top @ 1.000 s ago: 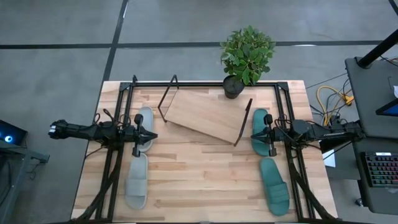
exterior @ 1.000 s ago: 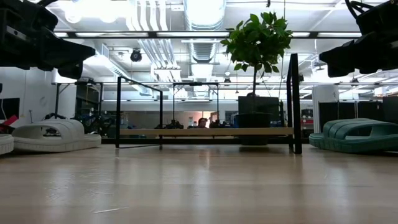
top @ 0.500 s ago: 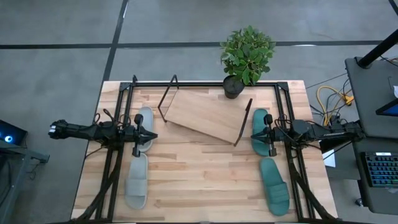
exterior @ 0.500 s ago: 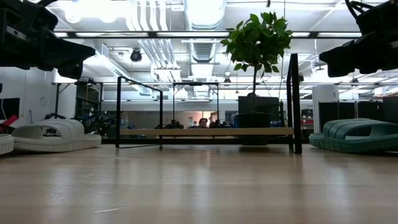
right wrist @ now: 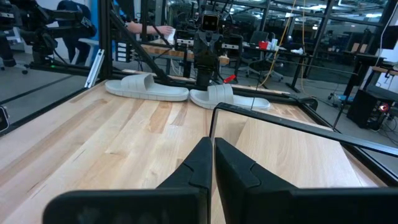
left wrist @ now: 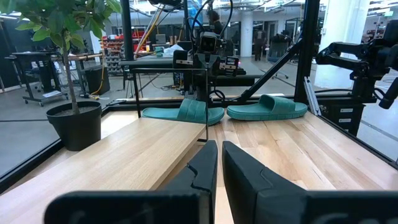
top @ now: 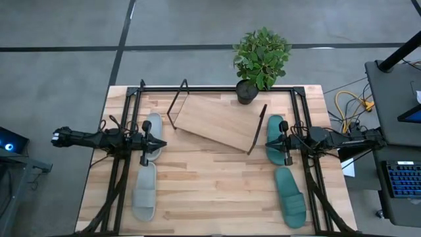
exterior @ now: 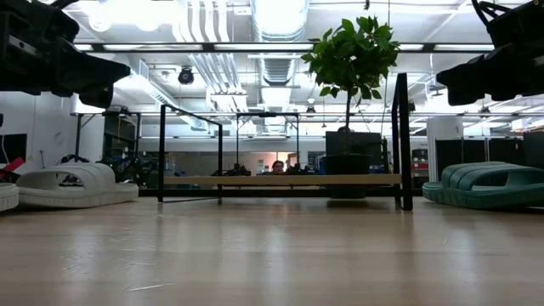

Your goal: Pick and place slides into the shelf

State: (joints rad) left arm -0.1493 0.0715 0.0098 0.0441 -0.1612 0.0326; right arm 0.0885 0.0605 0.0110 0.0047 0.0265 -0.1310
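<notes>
Two light grey slides (top: 150, 135) (top: 145, 192) lie flat on the table near its left edge. Two teal slides (top: 274, 140) (top: 290, 196) lie flat near its right edge. The shelf (top: 217, 123), a slanted wood board with black end frames, stands at the far middle. My left gripper (top: 162, 143) hovers shut above the far grey slide, pointing level toward the table's right. My right gripper (top: 268, 143) hovers shut above the far teal slide, pointing level toward the left. Their shut fingers also show in the wrist views (left wrist: 219, 163) (right wrist: 212, 157).
A potted plant (top: 261, 60) stands at the far edge, just beyond the shelf's right end. Black frame rails (top: 125, 164) (top: 309, 171) run along both sides of the table. Bare wood (top: 217, 191) lies between the two pairs of slides.
</notes>
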